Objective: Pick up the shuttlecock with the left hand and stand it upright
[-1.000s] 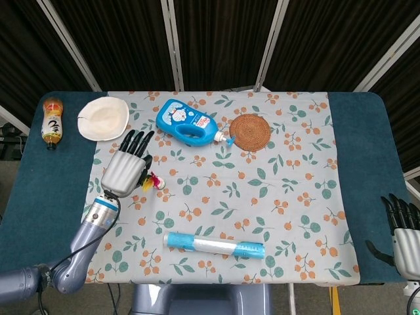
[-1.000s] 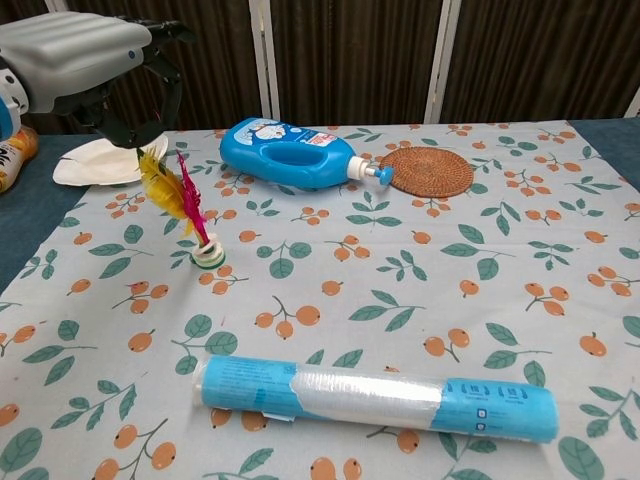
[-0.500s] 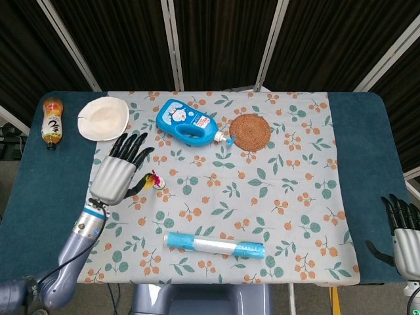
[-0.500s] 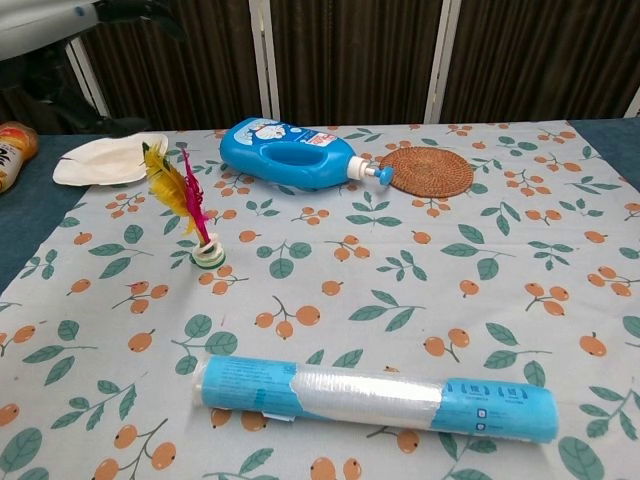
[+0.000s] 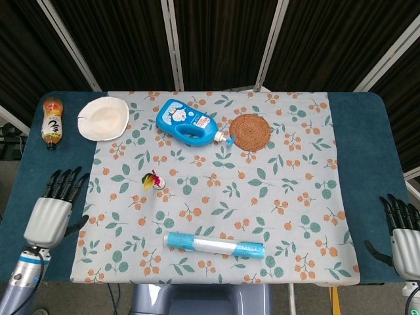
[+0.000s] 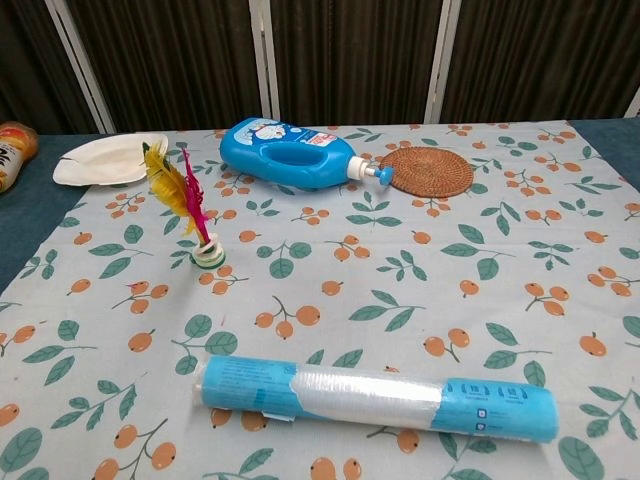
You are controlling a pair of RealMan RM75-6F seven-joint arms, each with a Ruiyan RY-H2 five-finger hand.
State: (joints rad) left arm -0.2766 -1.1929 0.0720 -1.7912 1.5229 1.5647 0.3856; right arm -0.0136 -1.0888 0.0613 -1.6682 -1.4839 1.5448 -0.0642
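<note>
Yellow and pink feathers up, shuttlecock (image 6: 190, 215) standing on its base on the floral cloth (image 6: 400, 300).
Left hand (image 5: 49, 213) off at the worktop's (image 5: 364, 131) left edge, fingers spread, holding nothing, well apart from the shuttlecock. Right hand (image 5: 401, 233) raised at the right edge, fingers apart, likewise empty. Blue bottle (image 6: 295, 155) lying beside woven coaster (image 6: 428, 171); white dish (image 6: 108, 160) far left; blue-capped tube (image 6: 375, 397) lying near the front.
</note>
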